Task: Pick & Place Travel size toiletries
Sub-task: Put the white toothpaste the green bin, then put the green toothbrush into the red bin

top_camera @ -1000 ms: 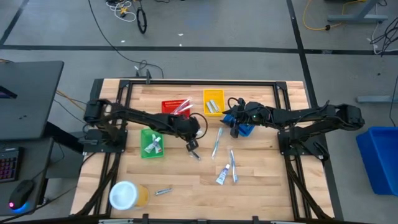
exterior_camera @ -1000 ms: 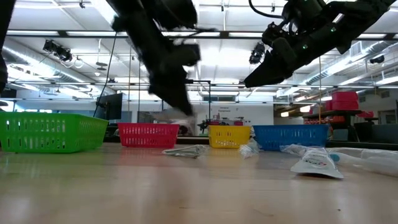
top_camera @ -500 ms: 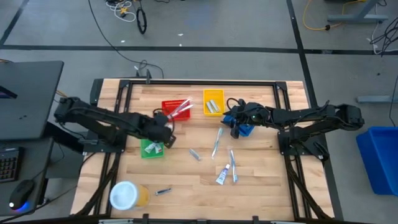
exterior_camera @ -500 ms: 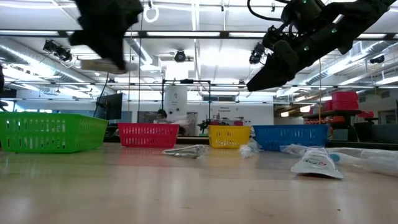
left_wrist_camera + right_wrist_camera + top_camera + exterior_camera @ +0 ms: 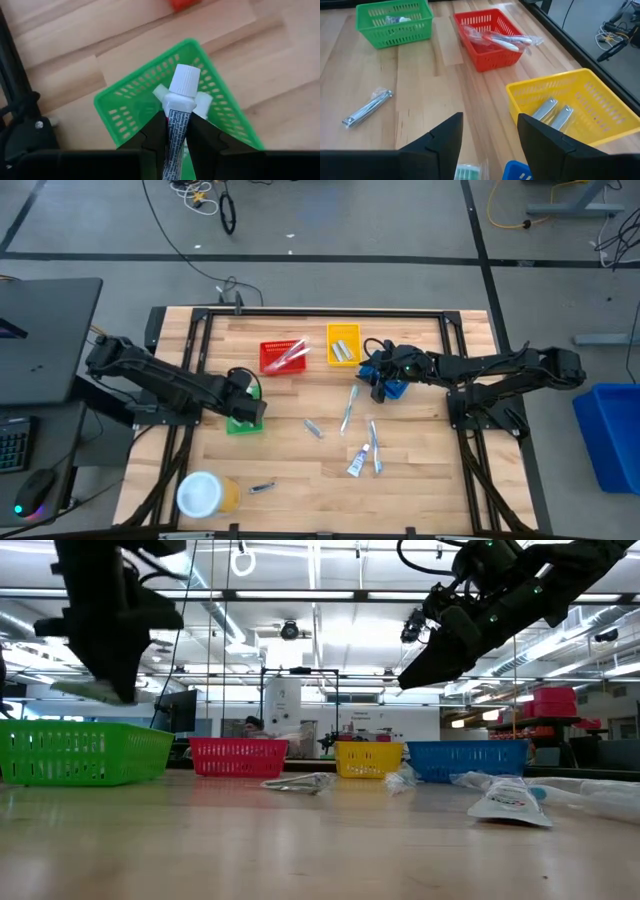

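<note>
white-cap tube in left fingers over green basket.

We are holding a small white-capped tube clamped between the two dark fingers of our left end effector, cap pointing away from the wrist. It is hanging directly over the green basket, which is sitting on the wooden bench with other white-capped tubes lying inside.

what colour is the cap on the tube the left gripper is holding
White, a ribbed cap on the tube held over the green basket; the left wrist view shows it best.
</note>
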Motion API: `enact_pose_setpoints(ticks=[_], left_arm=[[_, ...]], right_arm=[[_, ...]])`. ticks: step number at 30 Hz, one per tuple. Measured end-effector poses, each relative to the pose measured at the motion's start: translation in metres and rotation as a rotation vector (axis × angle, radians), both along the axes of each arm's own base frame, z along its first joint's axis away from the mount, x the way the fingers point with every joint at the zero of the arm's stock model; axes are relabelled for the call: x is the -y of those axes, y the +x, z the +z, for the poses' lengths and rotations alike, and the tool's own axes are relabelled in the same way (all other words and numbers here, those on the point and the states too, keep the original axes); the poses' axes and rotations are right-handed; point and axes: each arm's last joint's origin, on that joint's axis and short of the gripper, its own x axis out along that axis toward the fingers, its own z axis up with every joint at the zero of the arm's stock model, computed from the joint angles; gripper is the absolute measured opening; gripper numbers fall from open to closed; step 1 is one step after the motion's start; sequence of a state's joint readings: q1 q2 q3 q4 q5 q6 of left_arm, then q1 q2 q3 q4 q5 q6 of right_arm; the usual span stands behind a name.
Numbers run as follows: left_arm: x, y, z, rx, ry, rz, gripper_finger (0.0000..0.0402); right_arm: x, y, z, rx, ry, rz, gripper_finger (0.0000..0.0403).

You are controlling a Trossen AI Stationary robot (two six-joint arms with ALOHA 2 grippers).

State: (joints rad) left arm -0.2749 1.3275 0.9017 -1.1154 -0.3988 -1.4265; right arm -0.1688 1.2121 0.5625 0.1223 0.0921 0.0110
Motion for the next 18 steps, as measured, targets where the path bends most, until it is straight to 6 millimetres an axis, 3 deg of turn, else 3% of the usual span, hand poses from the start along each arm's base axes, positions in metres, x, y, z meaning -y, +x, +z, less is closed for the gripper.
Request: enact_pose_setpoints(ticks=[8,18], left_arm=[[0.002,0.001,-0.026,0.024,-0.069,-0.098,0.0094],[-0.001,0.003,-0.027,0.064,0.057,-0.111,0.0161]], right_arm=[[0.0,0.0,0.0,0.002,0.0,0.0,0.0197],[0.0,0.0,0.001,0.008,-0.001,0.0,0.0195]])
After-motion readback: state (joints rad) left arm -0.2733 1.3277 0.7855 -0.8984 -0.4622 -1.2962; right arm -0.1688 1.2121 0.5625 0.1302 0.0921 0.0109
